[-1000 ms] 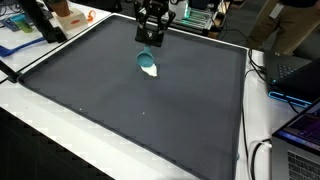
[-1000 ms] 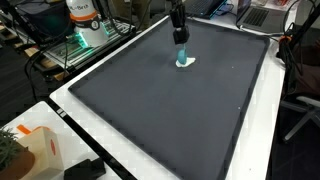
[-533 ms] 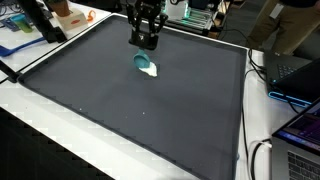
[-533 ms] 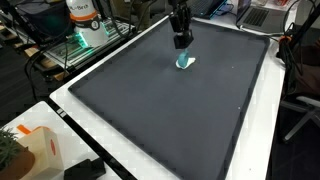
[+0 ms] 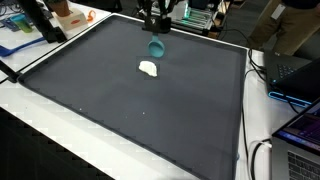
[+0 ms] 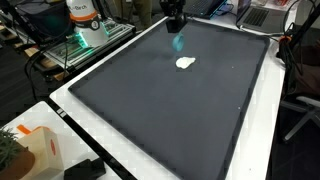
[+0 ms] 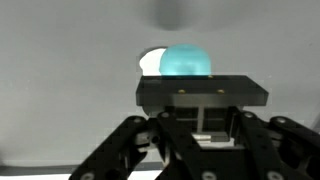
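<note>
Gripper (image 5: 156,32) holding a blue scoop (image 5: 156,47) above a dark mat (image 5: 100,95)

In an exterior view a white lump (image 5: 148,68) lies on the mat in the upper middle of the frame. Just right of it and higher, the gripper enters from the top edge, its fingers closed about halfway on the scoop, which hangs clear of the mat. A laptop (image 5: 300,140) sits at the lower right.

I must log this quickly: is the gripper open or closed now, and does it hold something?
Gripper: closed, holding the small teal plastic scoop.
</note>
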Robot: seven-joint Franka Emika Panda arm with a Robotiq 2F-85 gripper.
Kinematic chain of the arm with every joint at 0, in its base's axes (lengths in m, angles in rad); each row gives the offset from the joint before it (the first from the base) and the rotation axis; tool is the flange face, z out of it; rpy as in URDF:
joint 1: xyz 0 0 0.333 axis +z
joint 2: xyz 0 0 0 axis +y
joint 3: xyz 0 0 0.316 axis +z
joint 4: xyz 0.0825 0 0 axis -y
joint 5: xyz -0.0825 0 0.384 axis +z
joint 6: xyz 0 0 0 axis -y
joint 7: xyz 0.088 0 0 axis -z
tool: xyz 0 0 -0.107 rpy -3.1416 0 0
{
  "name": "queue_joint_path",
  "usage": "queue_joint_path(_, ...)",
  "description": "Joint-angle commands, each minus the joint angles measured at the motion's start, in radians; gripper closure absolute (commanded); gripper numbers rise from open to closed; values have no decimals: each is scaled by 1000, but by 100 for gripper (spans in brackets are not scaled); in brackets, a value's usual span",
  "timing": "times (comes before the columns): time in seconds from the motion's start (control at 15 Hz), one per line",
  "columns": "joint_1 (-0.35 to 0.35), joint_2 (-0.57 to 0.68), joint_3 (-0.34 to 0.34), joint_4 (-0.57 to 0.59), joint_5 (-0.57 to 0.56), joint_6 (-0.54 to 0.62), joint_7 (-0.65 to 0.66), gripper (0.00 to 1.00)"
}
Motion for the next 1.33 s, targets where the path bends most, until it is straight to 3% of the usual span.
queue_joint_path(0.0, -68, 155, 152, -196, 84, 0, 8, 78)
queue_joint_path(0.2, -114, 223, 347, -300, 132, -21, 123, 78)
queue_joint_path(0.27, -70, 174, 242, -222, 117, -27, 44, 78)
queue_joint_path(0.33, -78, 207, 283, -243, 130, -37, 64, 53)
queue_joint_path(0.73, -82, 214, 244, -233, 123, -43, 50, 53)
queue_joint_path(0.8, -82, 212, 243, -232, 123, -43, 49, 78)
queue_joint_path(1.13, -107, 135, 310, -161, 311, -9, 86, 78)
queue_joint_path(1.2, -115, 128, 328, -144, 338, -13, 98, 50)
queue_joint_path(1.27, -126, 128, 342, -133, 353, -29, 118, 27)
